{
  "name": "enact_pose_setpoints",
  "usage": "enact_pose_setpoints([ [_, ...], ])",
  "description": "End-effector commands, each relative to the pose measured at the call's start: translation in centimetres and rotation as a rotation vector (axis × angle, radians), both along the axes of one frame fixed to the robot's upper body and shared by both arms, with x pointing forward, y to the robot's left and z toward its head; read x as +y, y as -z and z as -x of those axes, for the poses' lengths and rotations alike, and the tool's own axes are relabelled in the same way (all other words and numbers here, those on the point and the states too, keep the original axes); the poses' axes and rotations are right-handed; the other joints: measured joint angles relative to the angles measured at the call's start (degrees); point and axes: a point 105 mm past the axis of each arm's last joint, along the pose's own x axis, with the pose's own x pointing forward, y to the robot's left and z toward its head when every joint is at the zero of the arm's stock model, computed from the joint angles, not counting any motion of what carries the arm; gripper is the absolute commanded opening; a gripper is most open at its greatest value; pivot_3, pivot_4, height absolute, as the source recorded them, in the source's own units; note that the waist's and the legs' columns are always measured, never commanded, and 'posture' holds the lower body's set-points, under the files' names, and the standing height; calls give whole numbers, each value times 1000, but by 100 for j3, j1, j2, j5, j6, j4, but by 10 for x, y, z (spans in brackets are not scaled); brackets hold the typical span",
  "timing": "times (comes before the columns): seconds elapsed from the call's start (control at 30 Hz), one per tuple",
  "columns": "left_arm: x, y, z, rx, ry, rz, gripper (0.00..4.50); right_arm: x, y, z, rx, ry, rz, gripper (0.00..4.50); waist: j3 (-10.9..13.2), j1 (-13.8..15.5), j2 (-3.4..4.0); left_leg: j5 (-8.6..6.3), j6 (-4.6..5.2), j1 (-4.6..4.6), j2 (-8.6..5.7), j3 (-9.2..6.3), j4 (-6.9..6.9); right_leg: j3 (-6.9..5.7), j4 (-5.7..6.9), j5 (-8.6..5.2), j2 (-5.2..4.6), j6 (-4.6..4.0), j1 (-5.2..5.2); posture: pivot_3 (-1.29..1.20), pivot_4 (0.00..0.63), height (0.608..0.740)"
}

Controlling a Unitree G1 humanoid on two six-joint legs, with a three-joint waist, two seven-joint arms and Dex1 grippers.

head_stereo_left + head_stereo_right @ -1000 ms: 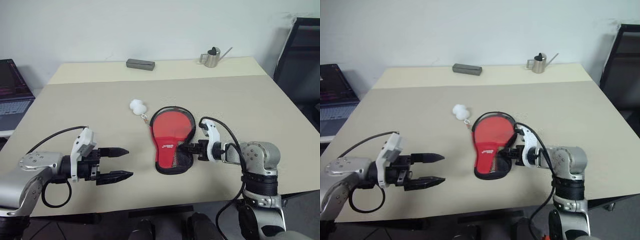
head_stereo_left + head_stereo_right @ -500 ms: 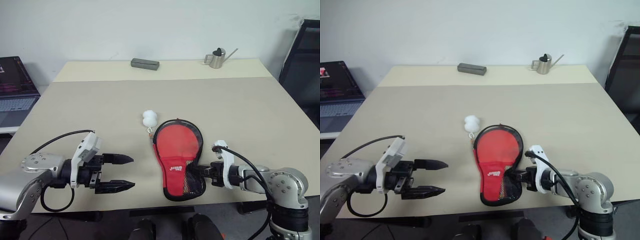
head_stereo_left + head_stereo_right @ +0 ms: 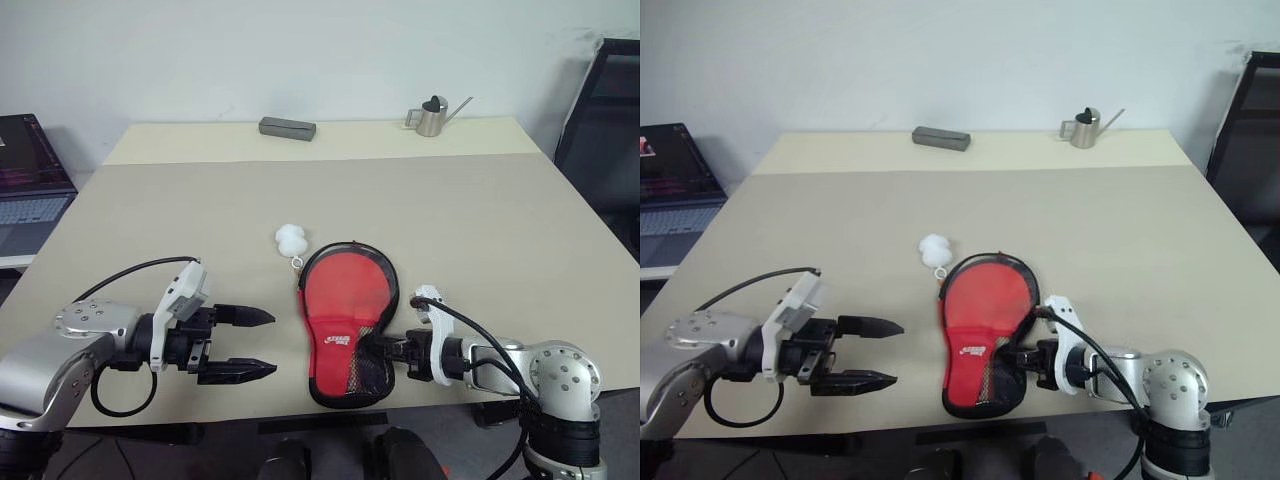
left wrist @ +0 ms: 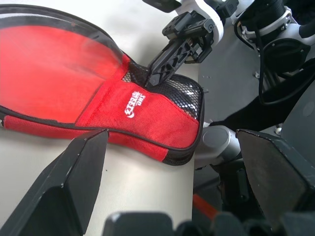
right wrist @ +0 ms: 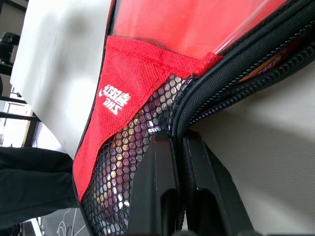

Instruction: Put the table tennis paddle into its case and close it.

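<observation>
Two end effectors over table (image 3: 480,230). Right end effector (image 3: 392,350) pressed together, pinching zipper edge of the case (image 3: 345,320) at its narrow mesh end, near table's front edge. Case lies red side up w/ white lettering, round end toward a white fluffy ball (image 3: 291,238). Left end effector (image 3: 255,343) spread wide, apart from the case, pointing at it. Paddle itself: can't tell.
</observation>
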Motion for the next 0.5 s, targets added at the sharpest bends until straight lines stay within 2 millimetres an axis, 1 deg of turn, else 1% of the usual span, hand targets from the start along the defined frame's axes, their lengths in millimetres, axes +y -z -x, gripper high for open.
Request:
enact_pose_setpoints([
  [0.03,-1,-4,0,-27,-1,9,4500,0,-4,3,-10,-22,2,512,0,1,0,0,0,0,2,0,0,0,0,0,1,0,0,0,150,740],
  [0.07,-2,-4,0,-28,-2,10,4500,-4,-4,2,-12,-15,11,683,0,3,0,0,0,1,3,-1,0,0,0,-1,3,-1,0,0,150,740],
  [0.13,-3,-3,1,-28,-3,13,4500,-10,-5,2,-16,-13,24,1320,0,7,0,0,0,0,4,-1,0,0,0,-1,4,0,0,0,150,740],
  [0.23,-3,-3,-1,-33,-10,16,4500,-29,-5,6,-15,0,57,2319,0,23,0,0,0,0,4,0,1,-1,-4,-4,4,4,2,0,150,740],
  [0.3,-2,-3,-2,-37,-16,17,4500,-35,-7,7,-23,6,62,2946,0,35,0,0,0,1,5,-1,1,-2,-7,-5,5,5,6,0,150,740],
  [0.37,-3,-3,-4,-43,-21,20,4500,-38,-14,7,-54,1,55,3489,0,48,0,0,0,1,5,-1,2,-2,-11,-6,5,8,9,0,150,740],
  [0.47,-4,-5,-7,-57,-31,33,4500,-40,-35,4,-154,-39,52,4483,2,62,3,0,0,0,5,-1,2,-4,-48,9,22,10,21,0,150,740],
  [0.5,-4,-6,-8,-62,-38,37,4500,-39,-42,2,-194,-52,52,4483,2,63,3,0,0,-3,5,0,2,-4,-58,16,31,11,22,0,150,740],
])
